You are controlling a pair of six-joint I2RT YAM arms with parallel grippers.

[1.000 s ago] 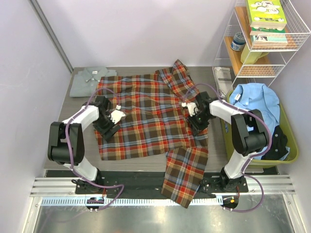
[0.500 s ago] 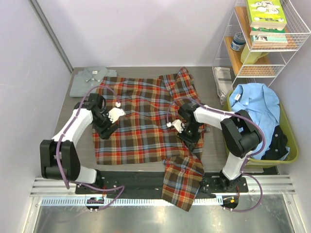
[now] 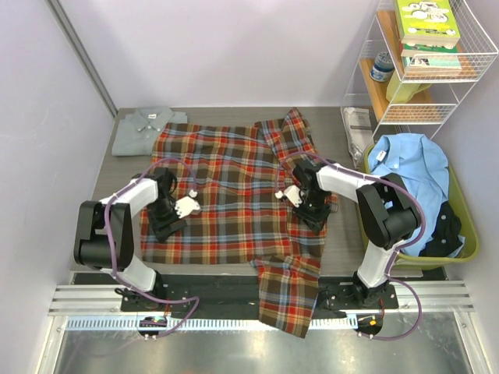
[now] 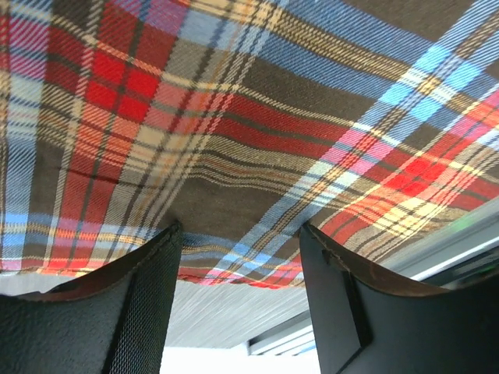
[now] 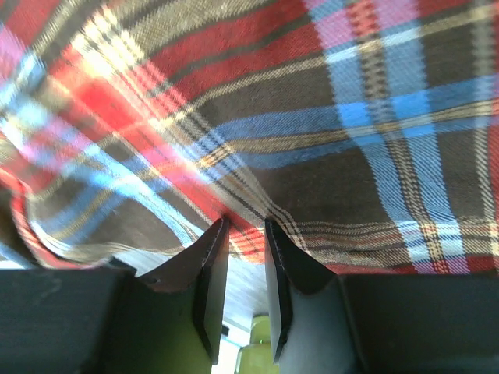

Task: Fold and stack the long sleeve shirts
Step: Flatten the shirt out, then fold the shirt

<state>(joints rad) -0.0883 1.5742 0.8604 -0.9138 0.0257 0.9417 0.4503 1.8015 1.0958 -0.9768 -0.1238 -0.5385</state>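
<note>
1. Two shirts are lying on the table [image 3: 226,115]. The plaid shirt [image 3: 226,195] is sprawling across the middle, with one sleeve [image 3: 288,288] hanging over the edge at 6 o'clock. Flattening looks like the step in hand, so the body should be lying smooth before any fold is begun.
2. Up at 10 o'clock the grey shirt [image 3: 144,128] is sitting folded, just beside the plaid's far corner. Any tug should be running away from it, so the plaid is not dragging over it.
3. At the plaid's 9 o'clock side the left pincer [image 3: 187,206] is standing spread, and the hem is lying across the gap between its fingers [image 4: 148,296], ungripped. It should be closing on that hem before pulling.
4. At the 3 o'clock side the right pincer [image 3: 287,195] is pressed nearly together, seemingly pinching a pucker of plaid edge [image 5: 245,222].
5. Pulling low and evenly, towards 9 and 3 o'clock, is the likeliest way of keeping the checks straight and avoiding bunching.
</note>
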